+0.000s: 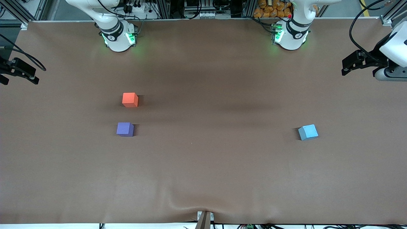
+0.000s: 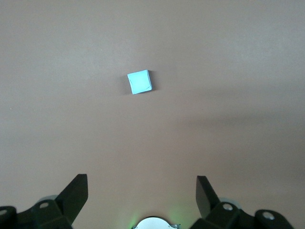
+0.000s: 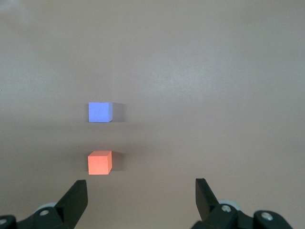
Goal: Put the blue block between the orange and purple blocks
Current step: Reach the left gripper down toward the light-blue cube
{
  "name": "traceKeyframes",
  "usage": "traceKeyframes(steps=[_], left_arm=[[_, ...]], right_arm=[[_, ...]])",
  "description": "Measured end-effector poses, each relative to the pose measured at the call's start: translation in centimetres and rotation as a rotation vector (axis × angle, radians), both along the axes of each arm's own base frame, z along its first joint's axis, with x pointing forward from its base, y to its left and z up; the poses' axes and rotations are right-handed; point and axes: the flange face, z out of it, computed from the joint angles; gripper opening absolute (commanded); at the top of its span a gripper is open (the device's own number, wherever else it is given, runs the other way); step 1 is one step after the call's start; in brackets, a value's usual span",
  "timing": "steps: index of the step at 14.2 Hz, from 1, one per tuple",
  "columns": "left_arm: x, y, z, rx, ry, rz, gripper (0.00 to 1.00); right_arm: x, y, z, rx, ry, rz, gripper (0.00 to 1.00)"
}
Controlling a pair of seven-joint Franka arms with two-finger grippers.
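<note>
Over the table's (image 1: 203, 178) two ends, left gripper (image 2: 142, 191) and right gripper (image 3: 141, 193) both hang spread, empty; blue block (image 1: 308, 132) sits apart from orange block (image 1: 130, 100) and purple block (image 1: 125, 129).

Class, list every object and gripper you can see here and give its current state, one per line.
blue block: resting on the table toward the left arm's end, turned askew, not held.
orange block: on the table toward the right arm's end, not held.
purple block: nearer the front camera than the orange block, a gap between them, not held.
left gripper: open, empty, above the table.
right gripper: open, empty, above the table.
</note>
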Motion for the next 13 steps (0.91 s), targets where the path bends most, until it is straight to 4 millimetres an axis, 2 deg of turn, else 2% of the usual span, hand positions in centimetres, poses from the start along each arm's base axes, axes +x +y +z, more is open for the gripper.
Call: traceKeyframes(steps=[4, 7, 10, 13], left_arm=[[0.0, -0.3, 0.0, 0.0, 0.001, -0.005, 1.0], [0.3, -1.4, -0.8, 0.001, 0.018, -0.025, 1.0], [1.6, -2.8, -3.5, 0.005, 0.057, -0.05, 1.0], [4.2, -4.2, -7.9, 0.044, 0.082, -0.081, 1.0]], right_arm=[[0.0, 0.0, 0.0, 0.0, 0.0, -0.001, 1.0], [0.0, -0.1, -0.1, 0.0, 0.001, -0.001, 1.0], [0.0, -0.1, -0.1, 0.0, 0.002, -0.002, 1.0], [0.0, -0.7, -0.2, 0.0, 0.005, -0.012, 1.0]])
